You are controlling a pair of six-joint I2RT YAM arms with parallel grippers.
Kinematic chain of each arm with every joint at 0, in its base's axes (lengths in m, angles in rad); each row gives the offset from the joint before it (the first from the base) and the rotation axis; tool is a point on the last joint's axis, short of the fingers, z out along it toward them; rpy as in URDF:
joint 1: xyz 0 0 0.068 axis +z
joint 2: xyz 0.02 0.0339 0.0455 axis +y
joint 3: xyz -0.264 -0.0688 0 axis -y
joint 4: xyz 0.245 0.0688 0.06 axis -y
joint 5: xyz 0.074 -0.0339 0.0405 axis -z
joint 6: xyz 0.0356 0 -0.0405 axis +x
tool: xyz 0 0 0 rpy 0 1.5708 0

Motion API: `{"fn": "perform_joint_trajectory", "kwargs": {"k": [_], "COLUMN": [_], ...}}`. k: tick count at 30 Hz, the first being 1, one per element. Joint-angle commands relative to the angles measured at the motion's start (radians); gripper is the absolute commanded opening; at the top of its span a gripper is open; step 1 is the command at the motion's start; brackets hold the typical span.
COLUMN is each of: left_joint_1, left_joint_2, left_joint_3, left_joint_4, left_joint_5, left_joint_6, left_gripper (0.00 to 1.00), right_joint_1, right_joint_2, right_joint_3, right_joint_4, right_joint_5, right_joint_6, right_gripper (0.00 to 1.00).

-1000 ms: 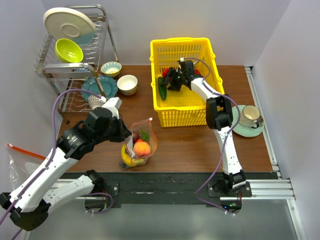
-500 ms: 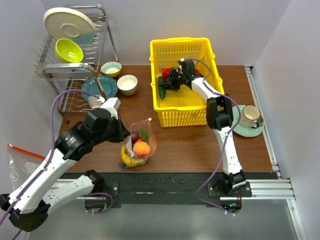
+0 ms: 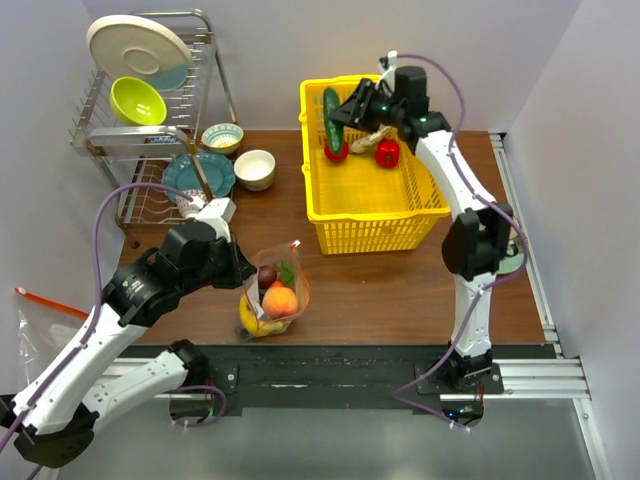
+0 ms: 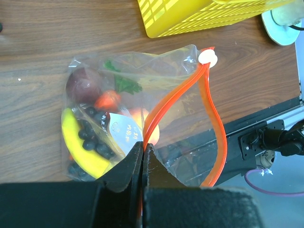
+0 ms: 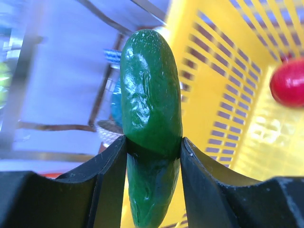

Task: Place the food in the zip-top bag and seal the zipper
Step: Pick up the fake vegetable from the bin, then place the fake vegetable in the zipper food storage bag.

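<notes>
The clear zip-top bag (image 3: 272,290) stands open on the table near the front, and also shows in the left wrist view (image 4: 142,85). It holds a peach (image 3: 283,299), dark grapes (image 4: 92,133), a banana (image 4: 78,154) and a dark red fruit (image 4: 81,84). My left gripper (image 4: 143,144) is shut on the red-orange zipper (image 4: 171,102) at the bag's mouth. My right gripper (image 5: 153,142) is shut on the green cucumber (image 5: 151,99), lifted above the yellow basket (image 3: 372,228). A red pepper (image 3: 387,153), a red fruit (image 3: 336,152) and a beige piece (image 3: 368,140) lie in the basket.
A dish rack (image 3: 140,130) with a plate and green bowl stands at back left, with bowls (image 3: 254,168) and a teal plate (image 3: 190,175) beside it. A cup on a saucer (image 3: 515,250) sits at the right. Another flat clear bag (image 3: 35,320) hangs at far left.
My right gripper has risen out of the basket with the cucumber in it. The left gripper stays on the bag's zipper.
</notes>
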Motion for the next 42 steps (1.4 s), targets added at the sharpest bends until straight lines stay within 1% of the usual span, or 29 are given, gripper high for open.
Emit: {"fn": "perform_joint_trajectory", "kwargs": {"k": [1, 5, 6, 7, 8, 11, 12, 13, 14, 19, 20, 22, 23, 25, 26, 29, 33, 42], "left_joint_1": [0.0, -0.001, 0.0, -0.001, 0.0, 0.0, 0.0, 0.0, 0.0, -0.001, 0.0, 0.0, 0.0, 0.0, -0.001, -0.001, 0.0, 0.0], "left_joint_2": [-0.019, -0.019, -0.018, -0.018, -0.018, -0.021, -0.024, -0.026, -0.03, -0.036, -0.036, -0.038, -0.039, -0.039, -0.038, -0.035, -0.036, -0.044], "left_joint_3": [0.053, 0.064, 0.069, 0.07, 0.072, 0.076, 0.078, 0.076, 0.075, 0.073, 0.075, 0.076, 0.078, 0.076, 0.075, 0.073, 0.072, 0.07], "left_joint_4": [-0.002, -0.004, -0.004, -0.004, -0.004, -0.001, -0.001, -0.002, -0.002, -0.004, -0.004, -0.002, -0.004, -0.004, -0.004, -0.001, 0.007, 0.013], "left_joint_5": [-0.017, -0.018, -0.018, -0.017, -0.018, -0.012, -0.011, -0.009, -0.01, -0.009, -0.009, -0.014, -0.014, -0.017, -0.018, -0.015, -0.004, 0.013], "left_joint_6": [0.011, 0.016, 0.017, 0.019, 0.019, 0.017, 0.017, 0.017, 0.016, 0.007, 0.005, -0.001, -0.003, -0.007, -0.009, -0.013, -0.016, -0.021], "left_gripper": [0.0, 0.0, 0.0, 0.0, 0.0, 0.0, 0.0, 0.0, 0.0, 0.0, 0.0, 0.0, 0.0, 0.0, 0.0, 0.0, 0.0, 0.0], "right_joint_1": [-0.006, 0.003, 0.017, 0.026, 0.037, 0.104, 0.157, 0.185, 0.242, 0.378, 0.426, 0.477, 0.53, 0.581, 0.628, 0.694, 0.727, 0.732], "right_joint_2": [-0.164, -0.313, -0.345, -0.418, -0.451, -0.595, -0.638, -0.704, -0.738, -0.87, -0.893, -0.913, -0.93, -0.938, -0.938, -0.902, -0.821, -0.746], "right_joint_3": [-0.091, -0.195, -0.253, -0.286, -0.318, -0.494, -0.531, -0.566, -0.633, -0.804, -0.847, -0.895, -0.947, -0.996, -1.034, -1.061, -1.038, -0.972], "right_joint_4": [-0.02, -0.033, -0.037, -0.038, -0.038, -0.024, -0.005, 0.006, 0.022, 0.132, 0.144, 0.195, 0.218, 0.302, 0.328, 0.397, 0.413, 0.381], "right_joint_5": [-0.012, -0.071, -0.079, -0.085, -0.099, -0.095, -0.087, -0.081, -0.084, -0.078, -0.07, -0.047, -0.035, 0.008, 0.02, 0.068, 0.114, 0.275], "right_joint_6": [-0.093, -0.137, -0.159, -0.171, -0.182, -0.232, -0.254, -0.262, -0.265, -0.211, -0.202, -0.171, -0.147, -0.127, -0.114, -0.113, -0.137, -0.208], "right_gripper": [0.31, 0.31, 0.31, 0.31, 0.31, 0.31, 0.31, 0.31, 0.31, 0.31, 0.3, 0.29, 0.29, 0.29, 0.28, 0.28, 0.28, 0.3]}}
